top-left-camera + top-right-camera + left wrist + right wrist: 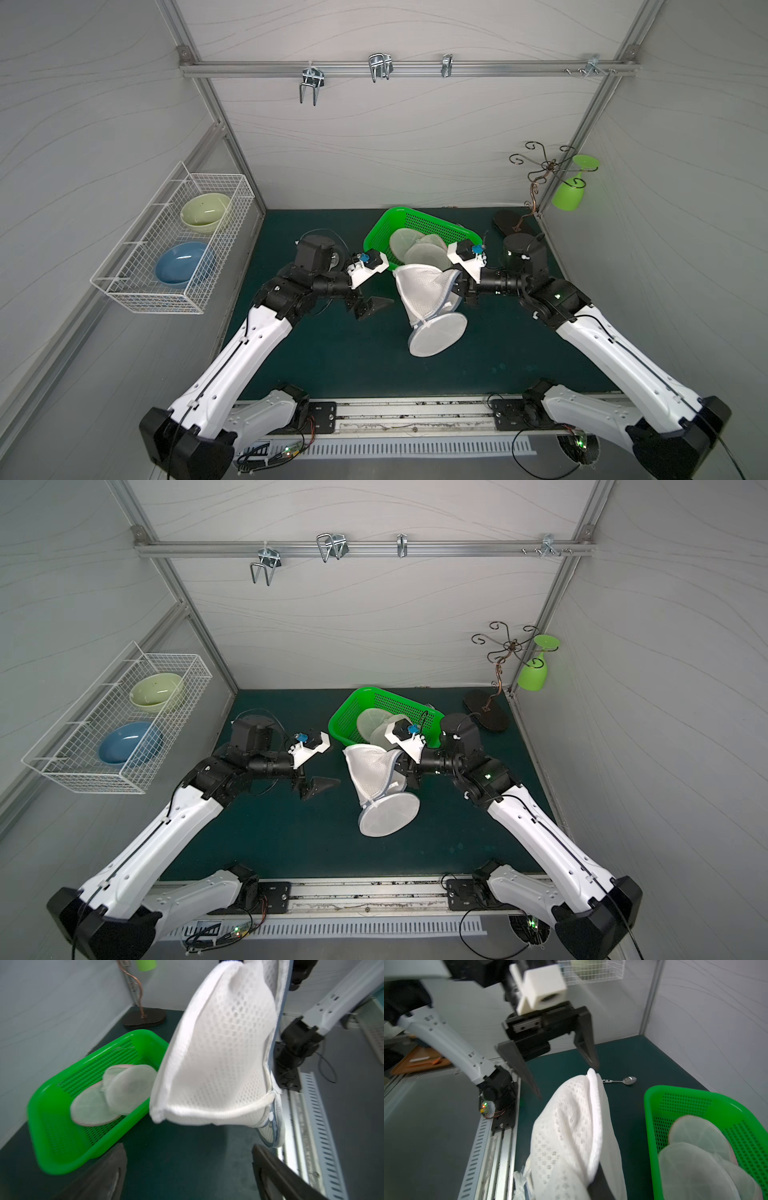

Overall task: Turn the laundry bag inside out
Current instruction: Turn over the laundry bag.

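mat: dark green, carries the basket and the spoon; both arms reach in over it from the near edge
basket: green, at the back middle, folded mesh pieces inside; just behind the bag
bag: white mesh, mid-mat in front of the basket, hung by its upper edge; the round end hangs in the air above the mat
bag axis: from the pinched top edge down and toward the robot to the round end, tilted rather than upright
right gripper: jaws together, clamped on the bag's upper edge on its right side, by the blue-trimmed seam
left gripper: jaws wide apart, holding nothing; level with the bag's upper half and just beside its left edge; in both top views a gap shows, though the right wrist view leaves it unclear whether one fingertip grazes the hem
key relation: the bag lies to the right of the left gripper, straight ahead of its open jaws, with the free white hem turned toward it
nearer arm: the left is the free one and nearest the unheld edge
next move, as a judgement: left goes right onto that hem, opposite the right grip, to spread the mouth; whether the mouth is open cannot be told
spoon: small, on the mat, apart from the bag
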Robot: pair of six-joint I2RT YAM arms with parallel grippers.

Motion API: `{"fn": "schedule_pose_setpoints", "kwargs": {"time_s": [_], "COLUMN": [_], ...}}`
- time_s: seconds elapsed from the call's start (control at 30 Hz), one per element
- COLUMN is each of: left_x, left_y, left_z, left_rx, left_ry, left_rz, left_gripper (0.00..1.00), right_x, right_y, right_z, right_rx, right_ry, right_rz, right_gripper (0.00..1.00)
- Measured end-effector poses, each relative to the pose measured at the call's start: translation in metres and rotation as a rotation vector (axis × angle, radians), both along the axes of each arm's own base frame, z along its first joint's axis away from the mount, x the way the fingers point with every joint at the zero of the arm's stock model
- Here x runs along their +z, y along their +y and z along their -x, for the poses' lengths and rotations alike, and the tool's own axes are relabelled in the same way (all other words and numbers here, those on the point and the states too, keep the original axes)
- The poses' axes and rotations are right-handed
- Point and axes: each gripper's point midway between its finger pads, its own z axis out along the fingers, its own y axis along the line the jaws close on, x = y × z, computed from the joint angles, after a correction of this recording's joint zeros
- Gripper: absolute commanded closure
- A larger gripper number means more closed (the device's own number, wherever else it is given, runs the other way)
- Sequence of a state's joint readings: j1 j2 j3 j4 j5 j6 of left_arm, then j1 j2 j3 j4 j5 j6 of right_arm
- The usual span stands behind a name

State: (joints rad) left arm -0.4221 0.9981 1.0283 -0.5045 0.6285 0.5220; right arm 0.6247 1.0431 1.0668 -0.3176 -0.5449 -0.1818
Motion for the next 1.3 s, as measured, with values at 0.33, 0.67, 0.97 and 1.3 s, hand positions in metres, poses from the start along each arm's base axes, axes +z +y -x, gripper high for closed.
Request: {"fn": "schedule_pose_setpoints", "kwargs": {"time_s": [0.33, 0.67, 0.97, 1.3], "left_x": [-0.002, -0.015, 0.005, 0.008], "left_y": [-0.045, -0.082, -0.091, -0.109], "left_z": [0.006, -0.024, -0.028, -0.029], "left_rx": [0.135, 0.239, 0.262, 0.229], "left_ry": [-0.171, -0.184, -0.202, -0.157], "left_rz": [0.06, 0.048, 0.108, 0.159], "left_gripper": [0.03, 0.08, 0.06, 0.14], "right_x": [-0.007, -0.006, -0.008, -0.008], "right_y": [-0.015, -0.01, -0.012, -0.016], "right_z": [-0.07, -0.064, -0.064, -0.068], "right_rx": [-0.514, -0.614, -0.657, -0.689], "right_ry": [0.338, 0.39, 0.398, 0.401], "right_rz": [0.052, 0.073, 0.078, 0.071], "right_gripper": [1.0, 1.0, 1.0, 1.0]}}
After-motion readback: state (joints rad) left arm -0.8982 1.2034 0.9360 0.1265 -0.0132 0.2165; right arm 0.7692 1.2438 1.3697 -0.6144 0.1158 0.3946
